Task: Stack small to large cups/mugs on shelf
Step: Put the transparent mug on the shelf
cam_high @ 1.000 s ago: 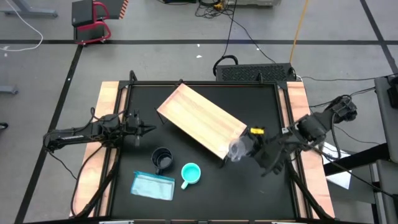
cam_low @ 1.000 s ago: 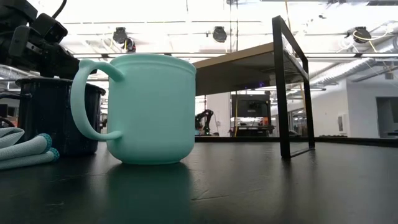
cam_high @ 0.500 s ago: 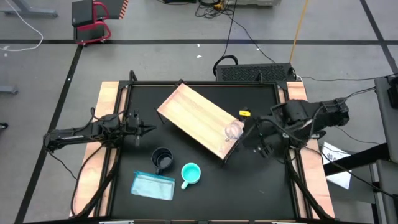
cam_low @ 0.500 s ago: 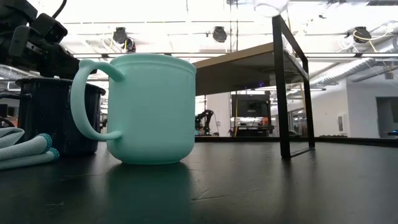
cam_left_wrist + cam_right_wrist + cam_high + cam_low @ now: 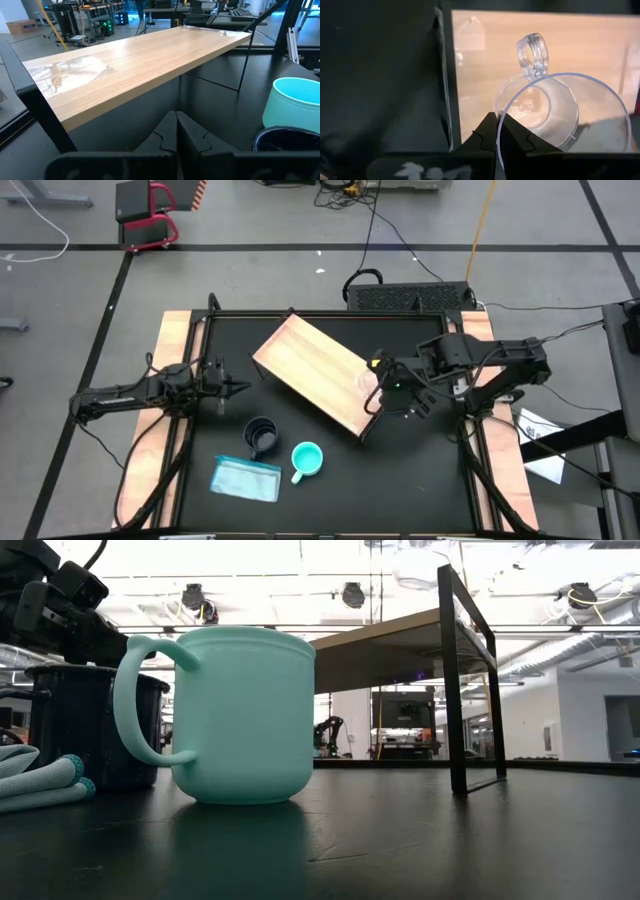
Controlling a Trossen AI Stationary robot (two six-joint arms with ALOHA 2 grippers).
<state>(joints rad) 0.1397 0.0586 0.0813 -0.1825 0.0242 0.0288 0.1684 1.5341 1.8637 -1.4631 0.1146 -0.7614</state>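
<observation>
Step in hand: placing the clear cup (image 5: 547, 107) on the shelf (image 5: 320, 370), right end. Right gripper (image 5: 497, 131) fingers clamped on its rim. Left gripper (image 5: 176, 131) fingers together, waiting left. Next: lower, release.

2 dark arms (image 5: 140, 392) of jointed black segments trail black cables, the right arm (image 5: 490, 370) bearing a yellow tag.

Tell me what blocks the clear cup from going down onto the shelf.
Nothing visible. The right hand holds the clear cup by its rim over the shelf near one end, with only bare wood beneath it.
</observation>
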